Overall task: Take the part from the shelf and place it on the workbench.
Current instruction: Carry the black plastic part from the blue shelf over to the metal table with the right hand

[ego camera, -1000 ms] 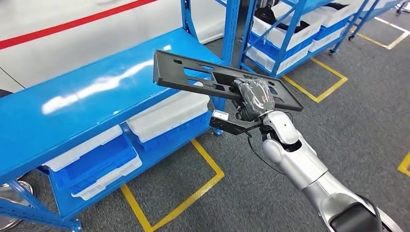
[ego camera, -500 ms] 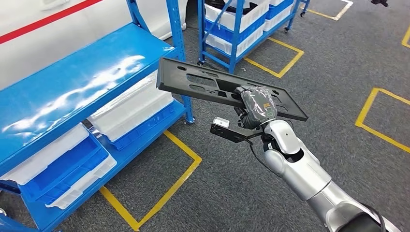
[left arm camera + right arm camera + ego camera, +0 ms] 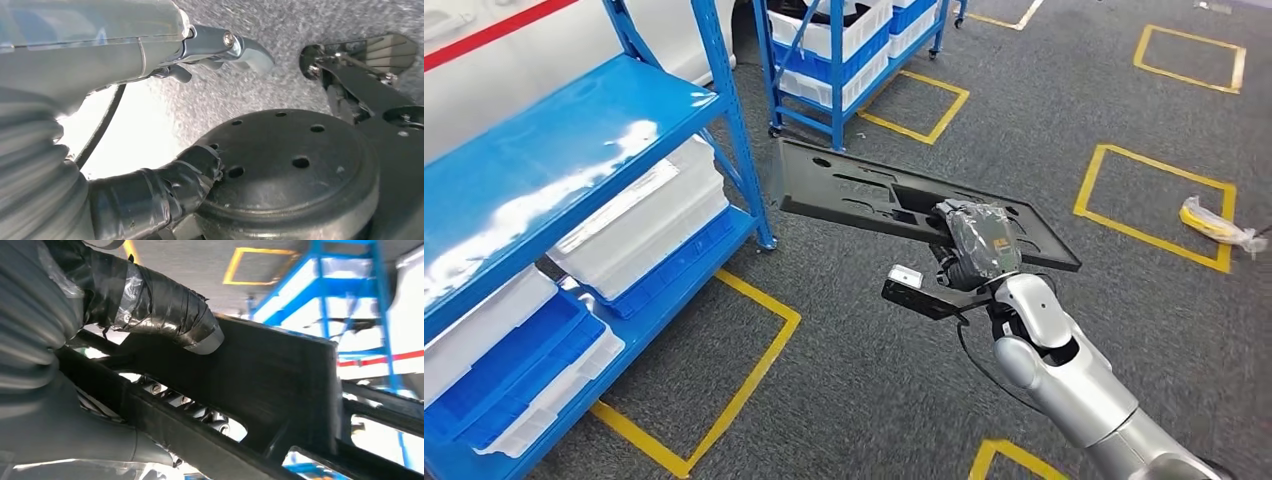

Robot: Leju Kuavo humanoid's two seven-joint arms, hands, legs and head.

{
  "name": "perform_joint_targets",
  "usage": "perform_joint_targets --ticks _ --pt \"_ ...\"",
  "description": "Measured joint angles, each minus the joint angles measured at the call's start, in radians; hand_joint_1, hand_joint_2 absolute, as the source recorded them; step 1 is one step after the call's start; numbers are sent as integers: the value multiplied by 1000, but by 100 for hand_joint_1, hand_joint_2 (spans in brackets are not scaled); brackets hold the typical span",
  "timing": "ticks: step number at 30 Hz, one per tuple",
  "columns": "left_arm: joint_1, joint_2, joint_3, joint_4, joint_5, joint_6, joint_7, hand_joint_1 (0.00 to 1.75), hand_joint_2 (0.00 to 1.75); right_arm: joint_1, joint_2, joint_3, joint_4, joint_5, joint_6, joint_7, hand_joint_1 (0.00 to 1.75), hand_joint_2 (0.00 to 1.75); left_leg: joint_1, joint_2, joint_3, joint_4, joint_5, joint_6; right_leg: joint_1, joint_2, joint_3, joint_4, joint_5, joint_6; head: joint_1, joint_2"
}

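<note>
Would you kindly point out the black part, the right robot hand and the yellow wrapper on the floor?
Black part (image 3: 844,190), head view, on its flat top face.
Right robot hand (image 3: 980,238), head view, on its wrapped back.
Yellow wrapper (image 3: 1214,222), head view, on its middle.

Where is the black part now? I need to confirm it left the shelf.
In the head view, the black part is held by the right robot hand above the grey floor, right of the blue shelf.

Right hand (image 3: 100,330) with taped thumb clamped over black part (image 3: 270,385), blue shelf frame (image 3: 350,285) beyond.
</note>
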Motion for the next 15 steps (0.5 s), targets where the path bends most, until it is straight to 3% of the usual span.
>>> perform_joint_targets --ticks 1,2,3,4,5,6,7,8,10,11,12,14,15 --pt "2 -1 -2 -1 -1 0 -8 0 175 7 -3 -5 -5 0 1 1 175 175 0 15 -12 1 8 -1 -5 -8 -13 64 -27 5 0 0" --pt "3 -1 -5 -1 -4 -1 -12 0 175 16 -7 -11 -10 1 3 2 175 175 0 29 -24 4 15 -4 -12 -14 -22 121 -29 11 0 0" --pt "3 -2 -8 -1 -7 -1 -15 0 175 26 -12 -16 -15 1 7 2 175 175 1 43 -38 9 22 -7 -18 -18 -19 153 -4 17 0 0" --pt "3 -2 -11 -1 -10 -1 -16 0 175 34 -17 -20 -18 2 12 2 175 175 3 57 -51 16 26 -12 -26 -24 1 150 29 23 0 0" --pt "3 -1 -12 0 -13 -1 -16 0 175 40 -21 -22 -22 2 15 2 175 175 3 69 -63 26 28 -17 -32 -40 41 110 51 30 0 0" --pt "3 -1 -14 -1 -14 -2 -16 0 175 43 -23 -24 -26 3 18 2 175 175 2 81 -75 39 27 -24 -32 -62 93 45 47 36 0 0" --pt "3 0 -14 -1 -15 -2 -16 0 175 45 -24 -25 -31 3 19 1 175 175 0 91 -83 51 25 -31 -31 -81 140 -19 28 33 -1 0" --pt "3 0 -15 -1 -15 -2 -16 0 175 46 -26 -26 -36 3 20 1 175 175 -1 102 -89 63 23 -38 -27 -94 172 -70 1 27 -2 0" --pt "0 1 -17 -1 -16 -2 -16 0 175 49 -31 -31 -43 4 20 0 175 175 -1 122 -96 75 22 -50 -21 -83 183 -105 -26 4 -3 0" --pt "-1 1 -18 -1 -17 -3 -15 0 175 52 -34 -33 -45 4 20 0 175 175 2 117 -101 84 16 -56 -19 -73 180 -109 -25 -5 -3 0" --pt "-1 0 -19 -1 -17 -4 -14 0 175 55 -36 -35 -47 4 21 0 175 175 6 96 -110 103 -1 -61 -19 -64 174 -110 -19 -14 -3 0" --pt "1 0 -21 -1 -20 -9 -8 0 175 60 -39 -40 -53 4 21 1 175 175 11 35 -146 193 -68 -68 -16 -45 164 -112 -7 -31 -3 0" --pt "2 -1 -22 -1 -21 -10 -4 0 175 63 -39 -42 -56 4 21 0 175 175 11 16 -172 259 -105 -67 -11 -33 158 -111 -3 -36 -4 0"
